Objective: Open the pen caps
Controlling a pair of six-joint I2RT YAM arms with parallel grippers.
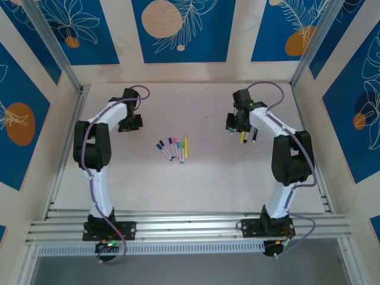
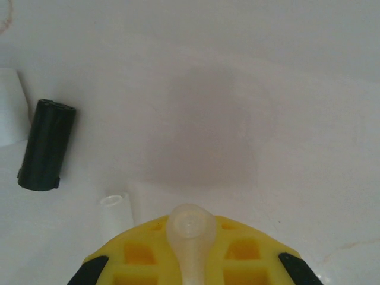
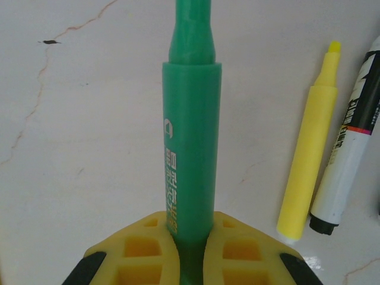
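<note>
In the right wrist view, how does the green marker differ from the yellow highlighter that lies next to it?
The green marker is gripped in the right claw; the yellow highlighter lies loose on the table. The green marker has white print on its barrel; the yellow highlighter looks plain. Both point away from the camera, and both seem uncapped at that end.

My left arm [image 1: 94, 148] rises on the left, elbow bent, wrist turned inward at the far end, with the left gripper [image 2: 190, 249] pinched shut on a pale cap [image 2: 190, 228]; my right arm [image 1: 290, 155] mirrors it on the right, with the right gripper [image 3: 190, 249] clamped on a green pen [image 3: 191, 148].
</note>
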